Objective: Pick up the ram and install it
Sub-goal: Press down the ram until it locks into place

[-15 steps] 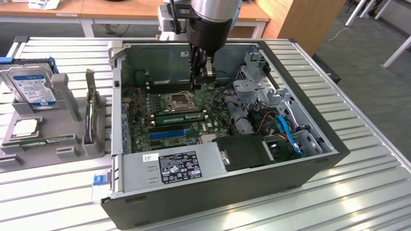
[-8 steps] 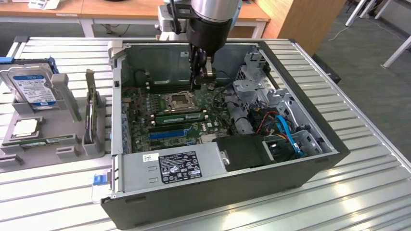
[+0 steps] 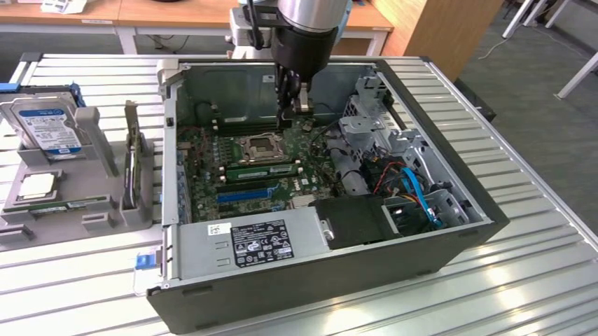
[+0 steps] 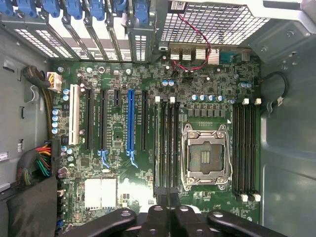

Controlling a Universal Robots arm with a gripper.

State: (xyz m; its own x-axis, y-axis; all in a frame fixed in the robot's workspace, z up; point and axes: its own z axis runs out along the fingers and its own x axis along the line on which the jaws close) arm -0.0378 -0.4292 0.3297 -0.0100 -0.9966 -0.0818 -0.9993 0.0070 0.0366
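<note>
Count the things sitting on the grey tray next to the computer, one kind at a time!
On the grey tray in the exterior view:
hard drive: 1
processor chip: 1
ram stick: 1
expansion card: 1
Total: 4

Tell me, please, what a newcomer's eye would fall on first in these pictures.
The open computer case on the slatted table stands out first. The robot arm reaches into it, its claw low over the motherboard near the CPU socket. At the exterior view's left, a blue-labelled hard drive sits in a grey holder.
</note>
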